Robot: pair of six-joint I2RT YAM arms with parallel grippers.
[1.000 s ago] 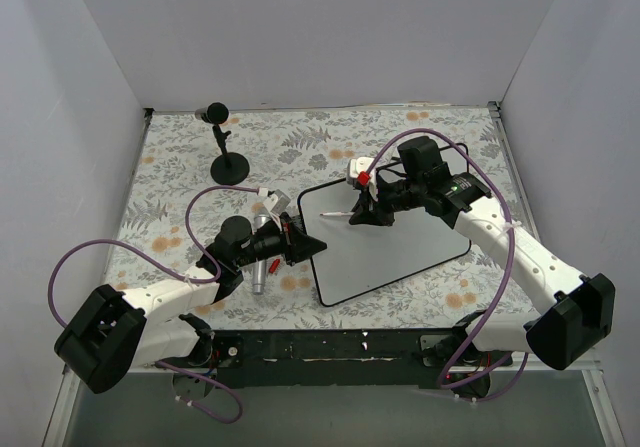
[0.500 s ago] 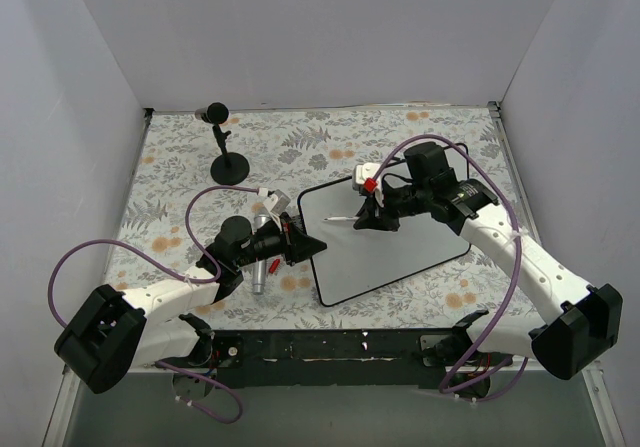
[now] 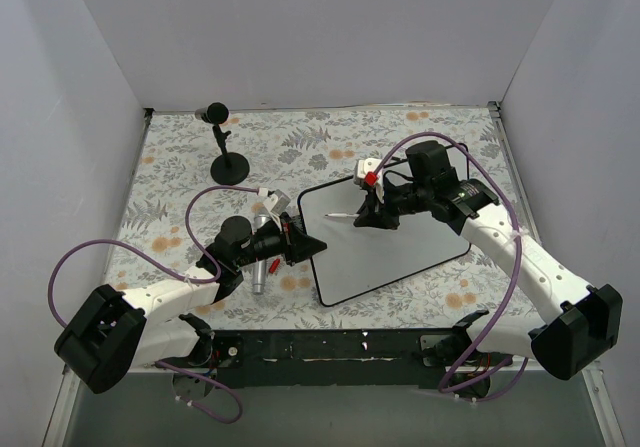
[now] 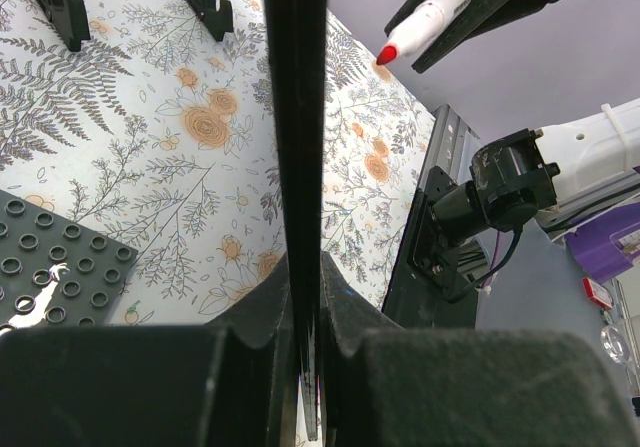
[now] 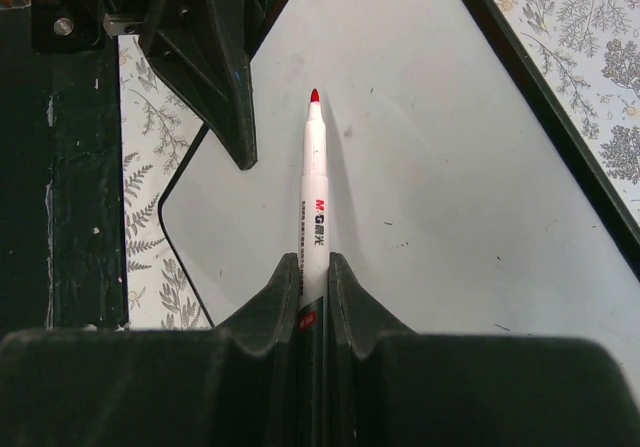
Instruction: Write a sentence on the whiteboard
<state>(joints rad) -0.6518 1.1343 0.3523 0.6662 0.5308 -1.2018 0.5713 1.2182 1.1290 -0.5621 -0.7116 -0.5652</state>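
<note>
Right gripper (image 5: 314,265) edged toward 3 o'clock, pinching the marker (image 5: 314,182) over the board (image 5: 440,157); left gripper (image 4: 305,267) clamps its 9 o'clock edge.

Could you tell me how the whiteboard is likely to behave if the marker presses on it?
The whiteboard looks thin yet stiff, so it probably won't flex much. Its glossy face may let the marker skid. The left gripper clamps its edge, likely stopping any sliding.

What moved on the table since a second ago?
The right tool, shut on the red marker, slid slightly rightward above the whiteboard. Nothing was grabbed or dropped. The left tool stayed clamped on the whiteboard's edge, and the whiteboard did not move.
</note>
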